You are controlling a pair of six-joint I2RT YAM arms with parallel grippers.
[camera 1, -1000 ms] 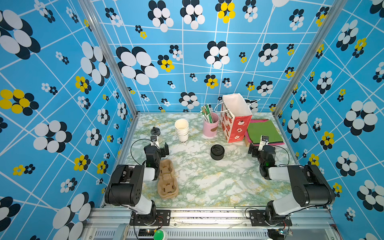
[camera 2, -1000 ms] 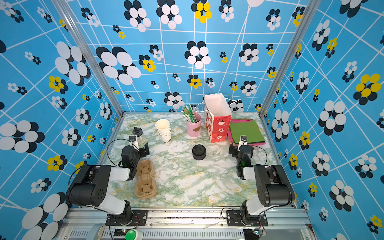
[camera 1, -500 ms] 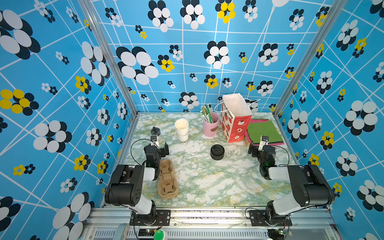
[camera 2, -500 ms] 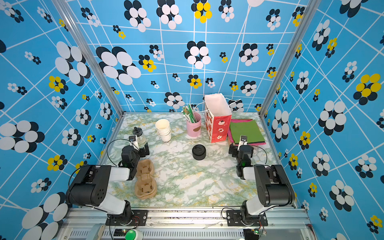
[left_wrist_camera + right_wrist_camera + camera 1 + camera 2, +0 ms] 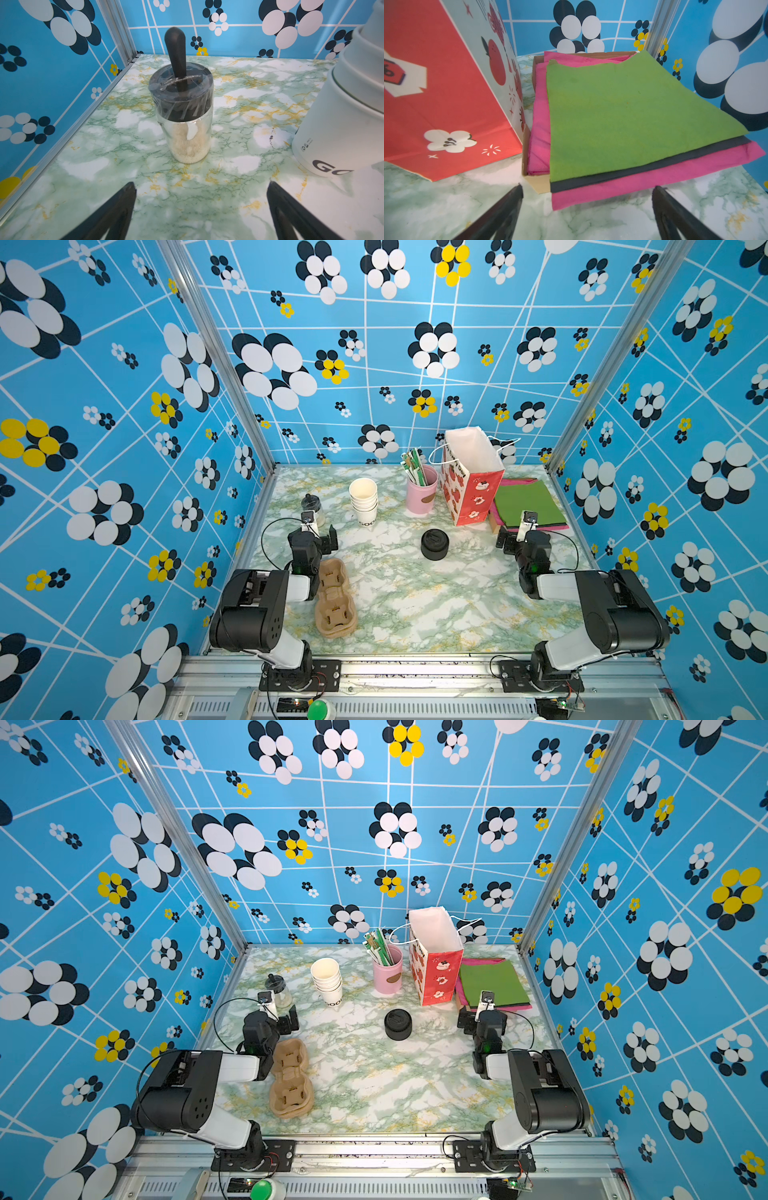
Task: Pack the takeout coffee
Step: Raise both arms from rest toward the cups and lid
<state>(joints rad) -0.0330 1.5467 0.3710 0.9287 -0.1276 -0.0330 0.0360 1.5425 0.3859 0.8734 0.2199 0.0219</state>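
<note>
- In both top views you look steeply down from high above the near edge; the whole marble table (image 5: 415,605) shows, from far off.
- Those two views share nearly the same scene, shifted slightly sideways.
- Your left wrist camera sits low and close, looking past the left gripper (image 5: 200,184) at a glass jar (image 5: 182,124) and a stack of cups (image 5: 342,114).
- Your right wrist camera, equally low, looks past the right gripper (image 5: 588,186) at the red paper bag (image 5: 446,93) and green sheet (image 5: 623,116), which both top views also show.
</note>
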